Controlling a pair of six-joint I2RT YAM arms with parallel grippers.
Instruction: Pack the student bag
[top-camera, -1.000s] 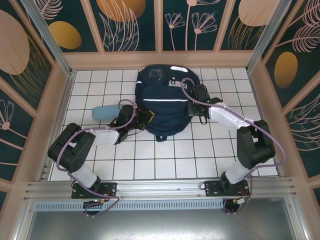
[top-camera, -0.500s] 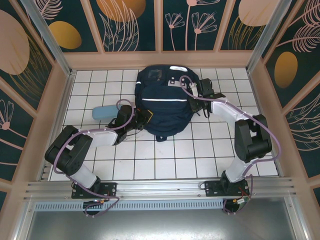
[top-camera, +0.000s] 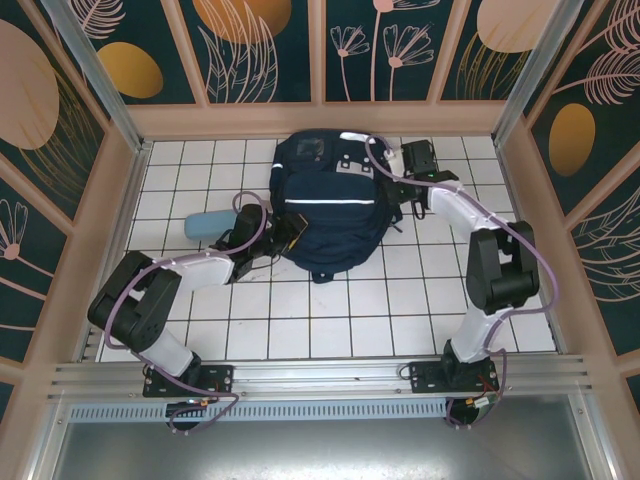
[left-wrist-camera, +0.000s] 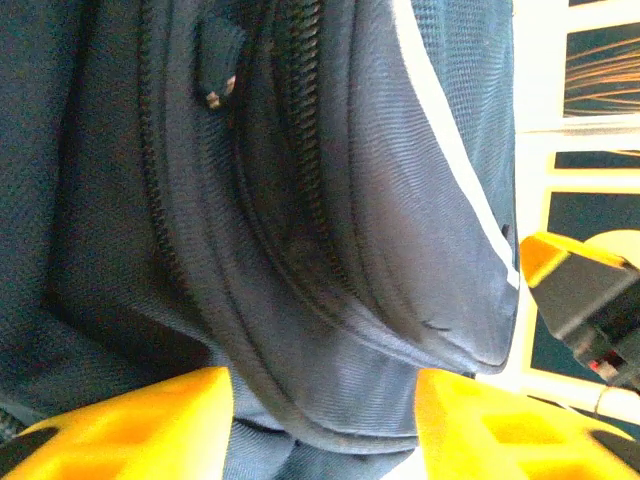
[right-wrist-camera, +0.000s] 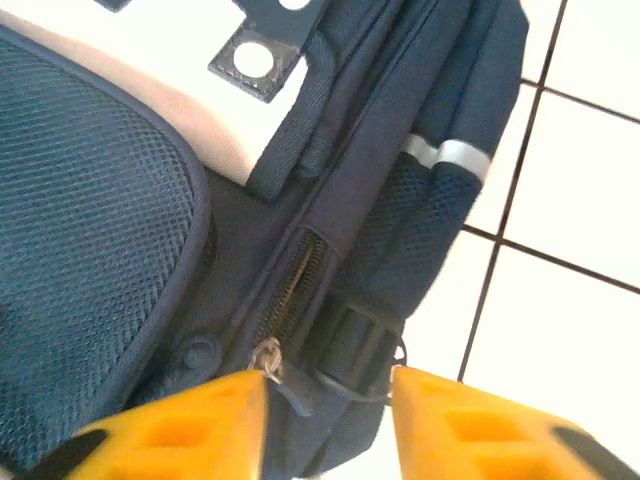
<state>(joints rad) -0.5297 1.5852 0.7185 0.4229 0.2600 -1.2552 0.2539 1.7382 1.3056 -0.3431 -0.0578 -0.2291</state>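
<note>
Your large navy-blue fabric backpack (top-camera: 325, 200) with a thin white stripe lies at the far middle of the white tiled surface (top-camera: 300, 320), with a light-blue oblong pouch (top-camera: 205, 224) near its left side. Your left claw (left-wrist-camera: 322, 420) is released, its yellow tips spread either side of a bulging zippered seam at the bag's near left edge. Your right claw (right-wrist-camera: 328, 400) sits at the bag's right side with a metal zipper pull (right-wrist-camera: 270, 358) and a black buckle (right-wrist-camera: 350, 345) between its parted tips; you cannot tell whether it grips them.
</note>
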